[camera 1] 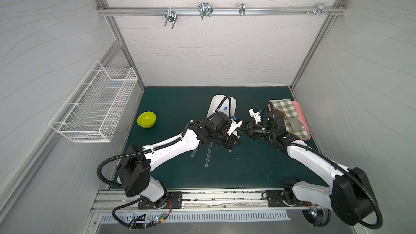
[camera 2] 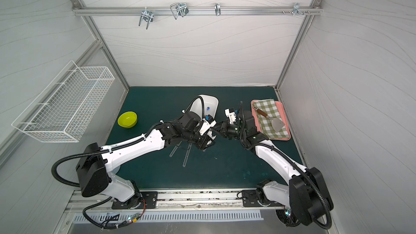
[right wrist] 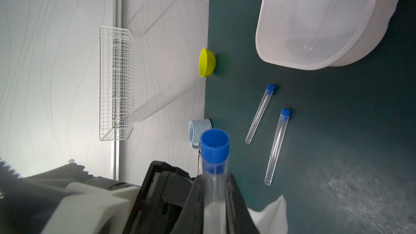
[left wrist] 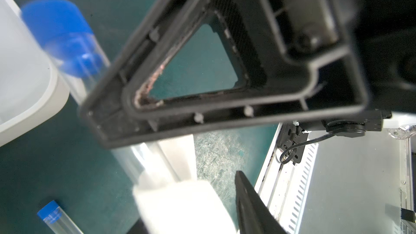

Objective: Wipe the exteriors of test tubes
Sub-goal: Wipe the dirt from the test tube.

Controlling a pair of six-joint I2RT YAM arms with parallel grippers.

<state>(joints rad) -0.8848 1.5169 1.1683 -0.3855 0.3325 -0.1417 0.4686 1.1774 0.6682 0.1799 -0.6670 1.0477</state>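
White and bunched, the cloth (left wrist: 180, 203) sits pinched in the left hand (left wrist: 191, 217) around the held test tube (right wrist: 215, 154), seemingly to rub its wall; the right hand (right wrist: 215, 190) clamps it below the cap for steadiness, at 5 o'clock of the tub (camera 1: 216, 102).

The dark green table mat (camera 1: 171, 104) is matt, scuffed and scratched near the front edge. The slim clear test tubes (right wrist: 259, 114) are smooth and glossy, with matt blue plastic caps (right wrist: 270, 87). The white oblong tub (right wrist: 292, 64) is smooth, translucent plastic. The folded white cloth (left wrist: 180, 203) looks soft and fuzzy. On the left, the yellow-green round bowl (camera 1: 146, 119) is glossy plastic and the white wire basket (camera 1: 94, 104) is coated metal. On the right, the green-and-white checked cloth (camera 2: 270, 111) is woven fabric and the pink tray (camera 2: 280, 109) smooth plastic; the spatula (camera 2: 276, 125) has a wooden handle and dull metal blade.
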